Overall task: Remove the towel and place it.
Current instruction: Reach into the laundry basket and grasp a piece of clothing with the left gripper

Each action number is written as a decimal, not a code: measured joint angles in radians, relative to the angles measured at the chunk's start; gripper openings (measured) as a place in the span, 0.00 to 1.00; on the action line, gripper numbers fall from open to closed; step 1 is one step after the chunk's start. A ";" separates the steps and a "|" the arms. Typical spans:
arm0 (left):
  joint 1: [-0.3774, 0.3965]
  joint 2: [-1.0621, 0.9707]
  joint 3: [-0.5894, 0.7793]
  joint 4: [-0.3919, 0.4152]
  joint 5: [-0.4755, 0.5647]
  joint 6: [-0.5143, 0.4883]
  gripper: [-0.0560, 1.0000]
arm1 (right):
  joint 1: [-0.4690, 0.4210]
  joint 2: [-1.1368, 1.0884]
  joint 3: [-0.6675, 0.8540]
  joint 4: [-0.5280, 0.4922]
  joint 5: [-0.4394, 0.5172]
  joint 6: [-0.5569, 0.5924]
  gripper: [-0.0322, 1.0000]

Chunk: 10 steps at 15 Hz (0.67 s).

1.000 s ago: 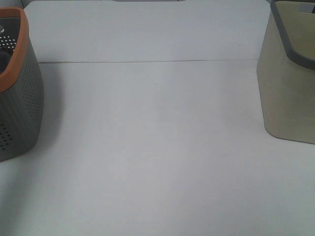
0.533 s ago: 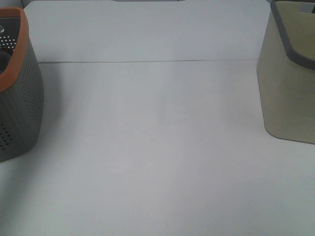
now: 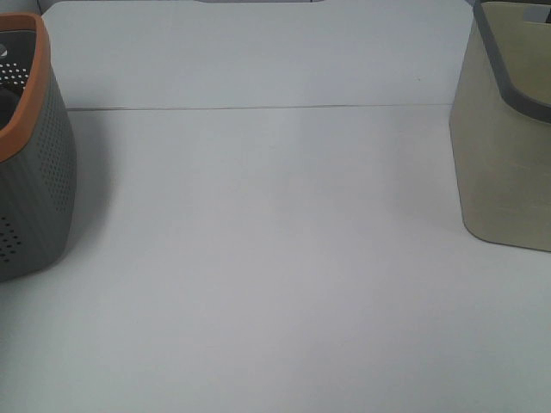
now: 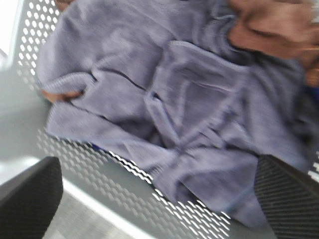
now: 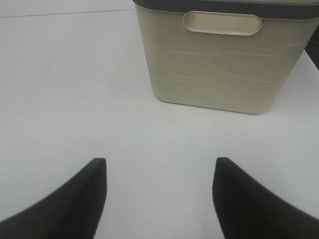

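Note:
The towel (image 4: pixel 189 99) lies crumpled inside the grey perforated basket (image 4: pixel 20 114); it looks greyish-blue with stitched hem lines. My left gripper (image 4: pixel 159 199) hangs open just above it, its dark fingers (image 4: pixel 30 199) on either side, holding nothing. In the exterior high view the basket (image 3: pixel 34 189), grey with an orange rim, stands at the left edge; the towel and both grippers are out of that view. My right gripper (image 5: pixel 160 167) is open and empty above the bare white table.
A brown cloth (image 4: pixel 269 30) lies beside the towel in the grey basket. A beige basket with a grey rim (image 3: pixel 504 163) stands at the right of the table, ahead of my right gripper (image 5: pixel 219 64). The white table (image 3: pixel 275 258) lies between the baskets.

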 joint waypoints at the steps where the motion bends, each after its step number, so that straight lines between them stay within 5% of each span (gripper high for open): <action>1: 0.002 0.047 0.000 0.000 -0.062 0.032 0.99 | 0.000 0.000 0.000 0.000 0.000 0.000 0.64; 4: 0.002 0.187 0.000 0.000 -0.195 0.130 0.99 | 0.000 0.000 0.000 0.000 0.000 0.000 0.64; 10: -0.001 0.373 0.000 0.000 -0.302 0.219 0.94 | 0.000 0.000 0.000 0.000 0.000 0.000 0.64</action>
